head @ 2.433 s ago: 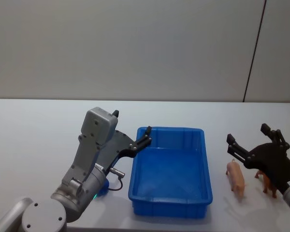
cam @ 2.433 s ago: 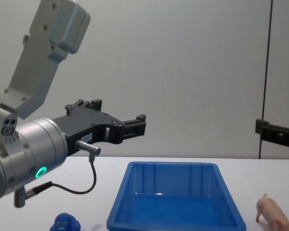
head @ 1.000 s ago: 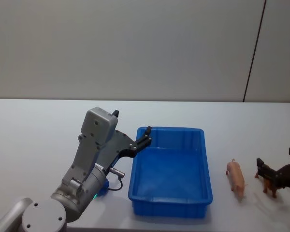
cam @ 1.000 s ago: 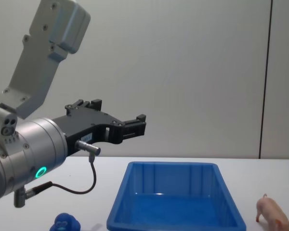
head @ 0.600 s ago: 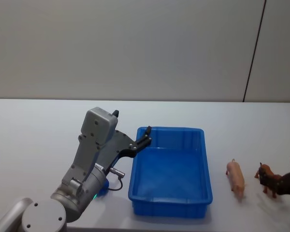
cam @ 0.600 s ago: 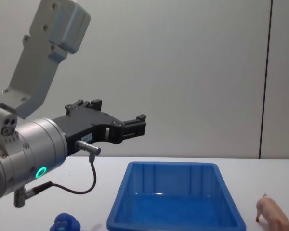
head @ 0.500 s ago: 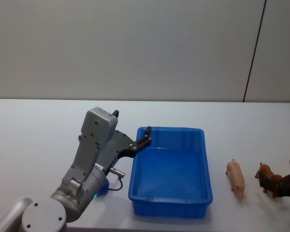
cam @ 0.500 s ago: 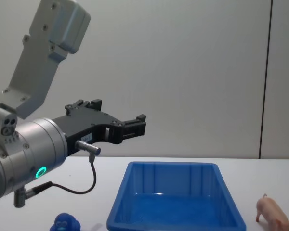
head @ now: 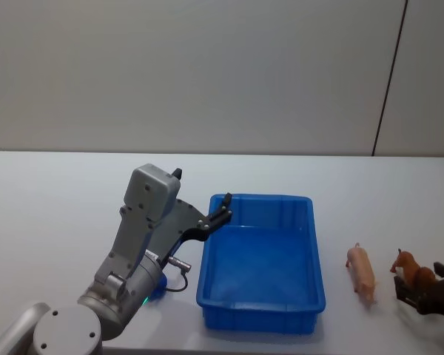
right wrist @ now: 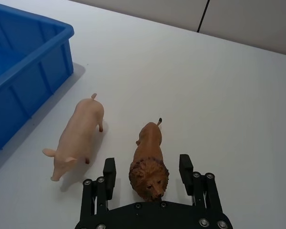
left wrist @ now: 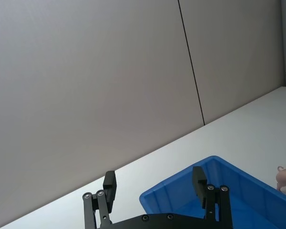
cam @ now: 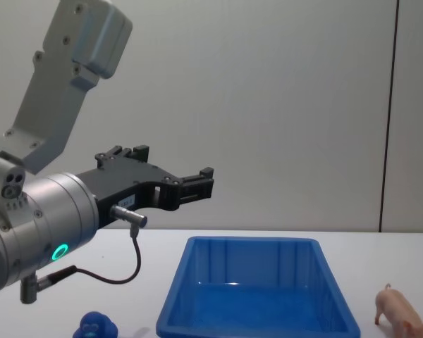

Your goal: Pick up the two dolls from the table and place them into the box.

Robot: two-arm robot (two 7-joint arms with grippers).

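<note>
Your right claw (right wrist: 148, 167) sits low at the table's (right wrist: 238, 90) right near edge. It is spread wide, one finger on either side of the brown lion toy's (right wrist: 148, 160) head, with a gap showing on both sides. It has hold of nothing. The lion stands upright on the table, its head towards the claw. The pink pig (right wrist: 80, 138) stands just beside it, on the side nearer the box (head: 259, 199), parallel to the lion and not touching it. Both toys are outside the box, to its right. The box interior shows bare blue floor.

Your left claw (cam: 206, 177) hangs in the air over the box's far left corner, fingers wide apart and holding nothing. A small blue figure (cam: 97, 327) stands on the table under that arm, left of the box.
</note>
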